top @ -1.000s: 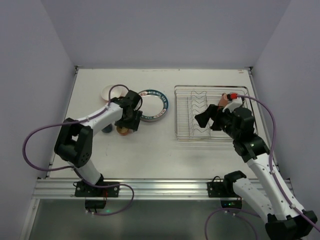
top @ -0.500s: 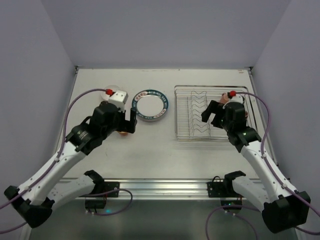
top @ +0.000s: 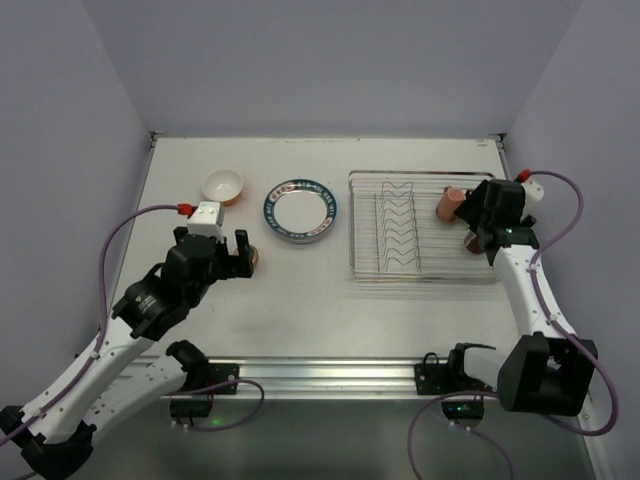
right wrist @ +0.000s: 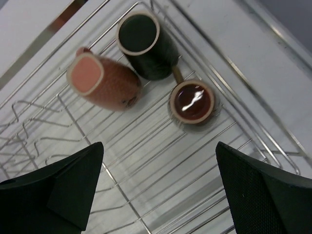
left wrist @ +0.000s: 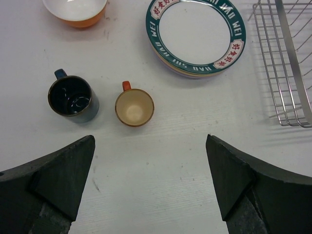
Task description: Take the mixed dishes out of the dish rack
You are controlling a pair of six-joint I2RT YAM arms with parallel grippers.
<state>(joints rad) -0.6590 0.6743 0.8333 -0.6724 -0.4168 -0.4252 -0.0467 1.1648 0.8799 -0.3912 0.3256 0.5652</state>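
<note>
The silver wire dish rack [top: 351,225] stands at the right with no plates in its dividers. In the right wrist view three mugs are in the rack [right wrist: 146,161]: a pink mug [right wrist: 102,80] and a dark mug [right wrist: 146,41] on their sides, and a brown mug [right wrist: 192,102] upright. My right gripper [right wrist: 161,190] is open above them, also in the top view [top: 478,222]. On the table lie a plate stack [left wrist: 196,36] topped by the dark-rimmed white plate, the orange bowl [left wrist: 75,9], a dark blue mug [left wrist: 73,99] and an orange mug [left wrist: 134,107]. My left gripper [left wrist: 151,185] is open and empty, just near of the two mugs.
Plain walls close in the table on the left, back and right. The rack's left edge [left wrist: 287,63] lies close to the right of the plate stack. A metal rail [top: 320,372] runs along the near edge between the arm bases.
My left arm has risen, leaving the two mugs on the table. My right gripper has swung right, from the plate dividers to over the mugs.
</note>
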